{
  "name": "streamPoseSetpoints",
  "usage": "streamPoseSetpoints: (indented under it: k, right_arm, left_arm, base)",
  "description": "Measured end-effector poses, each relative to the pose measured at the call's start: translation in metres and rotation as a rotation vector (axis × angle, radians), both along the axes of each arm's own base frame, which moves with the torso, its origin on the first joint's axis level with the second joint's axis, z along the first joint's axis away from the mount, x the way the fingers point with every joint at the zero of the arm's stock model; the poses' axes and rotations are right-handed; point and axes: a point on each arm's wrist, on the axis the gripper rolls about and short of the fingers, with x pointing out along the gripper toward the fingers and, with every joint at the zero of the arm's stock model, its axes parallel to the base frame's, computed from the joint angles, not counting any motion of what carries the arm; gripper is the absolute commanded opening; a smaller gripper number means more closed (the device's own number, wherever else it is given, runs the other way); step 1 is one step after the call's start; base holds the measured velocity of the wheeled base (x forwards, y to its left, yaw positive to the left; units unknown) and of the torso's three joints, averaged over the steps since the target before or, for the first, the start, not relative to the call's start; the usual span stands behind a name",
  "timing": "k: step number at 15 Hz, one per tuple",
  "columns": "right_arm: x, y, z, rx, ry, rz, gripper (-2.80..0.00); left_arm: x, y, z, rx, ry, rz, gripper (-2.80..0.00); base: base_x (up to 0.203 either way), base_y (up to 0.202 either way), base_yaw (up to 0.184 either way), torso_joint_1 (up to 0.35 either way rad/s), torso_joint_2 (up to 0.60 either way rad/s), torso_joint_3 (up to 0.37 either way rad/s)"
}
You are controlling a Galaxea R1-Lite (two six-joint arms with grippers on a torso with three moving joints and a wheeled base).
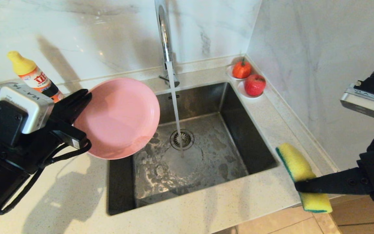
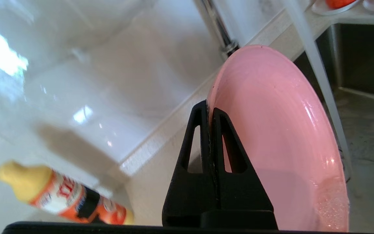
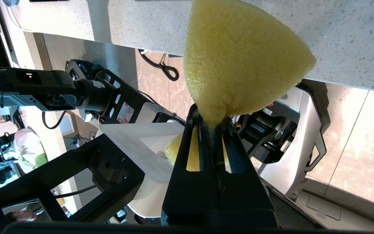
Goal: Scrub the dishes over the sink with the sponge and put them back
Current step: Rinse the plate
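Note:
My left gripper [image 1: 83, 97] [image 2: 208, 109] is shut on the rim of the pink plate [image 1: 120, 117] [image 2: 284, 139]. The plate hangs tilted above the left edge of the steel sink [image 1: 255, 152], its hollow side toward the tap's water stream [image 1: 175, 110]. A wet, foamy patch shows on its lower rim. At the sink's front right corner, above the counter edge, my right gripper [image 1: 299, 187] [image 3: 210, 118] is shut on the middle of the yellow sponge [image 1: 299, 165] [image 3: 239, 58], whose green side faces left. The teal bowl is out of view.
The chrome tap [image 1: 164, 35] runs water onto the drain strainer [image 1: 182, 139]. A yellow-capped detergent bottle [image 1: 32, 76] [image 2: 60, 195] stands at the back left by the wall. Two red fruits [image 1: 248, 78] rest on small white dishes at the back right corner.

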Motion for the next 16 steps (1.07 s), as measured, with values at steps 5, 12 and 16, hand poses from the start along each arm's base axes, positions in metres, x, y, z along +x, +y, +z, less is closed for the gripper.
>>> streamPoseSetpoints:
  k: [5, 12, 16]
  right_arm:
    - [0.003, 0.003, -0.001, 0.003, -0.003, -0.001, -2.80]
    - [0.003, 0.002, -0.004, -0.003, 0.003, 0.000, -2.80]
    - [0.000, -0.001, -0.007, -0.005, 0.007, -0.002, -2.80]
  left_arm:
    - [-0.007, 0.001, 0.002, 0.068, -0.059, -0.001, -2.80]
    - [-0.001, 0.010, -0.016, -0.207, 0.249, 0.181, -2.80]
    - [0.013, 0.018, 0.003, -0.503, 0.475, 0.286, -2.80]
  base:
    - [0.000, 0.000, 0.000, 0.000, 0.00, 0.000]
    - [0.000, 0.000, 0.000, 0.000, 0.00, 0.000]
    - [0.000, 0.000, 0.000, 0.000, 0.00, 0.000]
